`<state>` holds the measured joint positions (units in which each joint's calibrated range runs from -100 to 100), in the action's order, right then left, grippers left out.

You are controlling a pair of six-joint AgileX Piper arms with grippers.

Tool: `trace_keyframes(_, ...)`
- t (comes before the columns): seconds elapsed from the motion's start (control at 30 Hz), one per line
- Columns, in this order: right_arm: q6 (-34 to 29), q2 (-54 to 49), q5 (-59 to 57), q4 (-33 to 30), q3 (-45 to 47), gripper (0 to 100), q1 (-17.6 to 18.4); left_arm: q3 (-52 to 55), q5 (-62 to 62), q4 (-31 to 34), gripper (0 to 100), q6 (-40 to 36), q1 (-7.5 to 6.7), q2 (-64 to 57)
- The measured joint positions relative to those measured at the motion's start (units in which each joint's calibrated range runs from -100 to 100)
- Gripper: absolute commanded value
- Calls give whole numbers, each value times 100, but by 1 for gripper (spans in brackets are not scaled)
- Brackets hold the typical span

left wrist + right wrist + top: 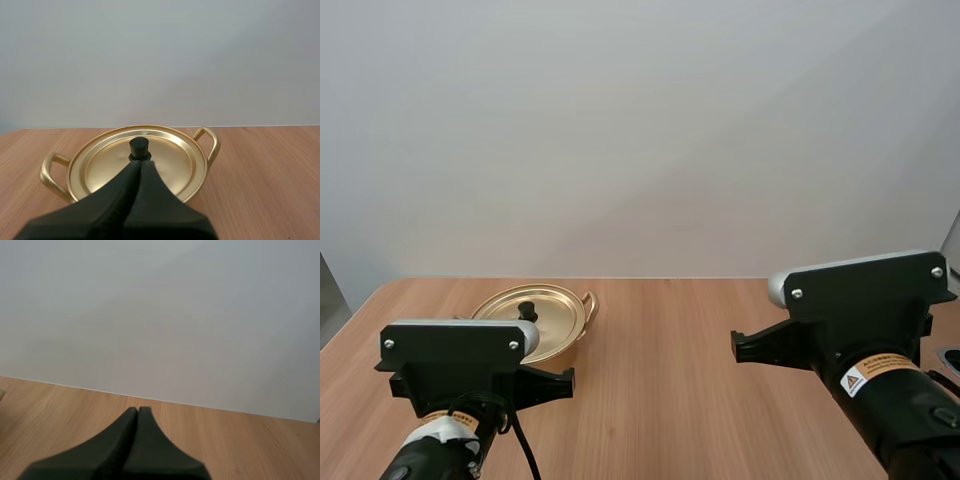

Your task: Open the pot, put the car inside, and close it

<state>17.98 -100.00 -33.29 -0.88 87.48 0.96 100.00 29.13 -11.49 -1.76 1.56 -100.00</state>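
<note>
Well, L wrist view: jaws together near knob of lidded pot.

My right arm and left arm are black, each bearing an orange-and-white warning label. My left gripper and right gripper have matte-black fingers tapering to narrow tips.

Right gripper (closed to one dark wedge) hangs above the wooden table.
</note>
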Motion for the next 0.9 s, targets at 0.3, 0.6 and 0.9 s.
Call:
trace_keyframes(0.3, 0, 0, 326, 181, 890, 0, 0, 0, 0, 0, 0, 0, 0, 0)
trace_keyframes(0.6, 0, 3, 614, 520, 1252, 0, 0, 0, 0, 0, 0, 0, 0, 0)
trace_keyframes(0.9, 0, 0, 445, 478, 1252, 0, 0, 0, 0, 0, 0, 0, 0, 0)
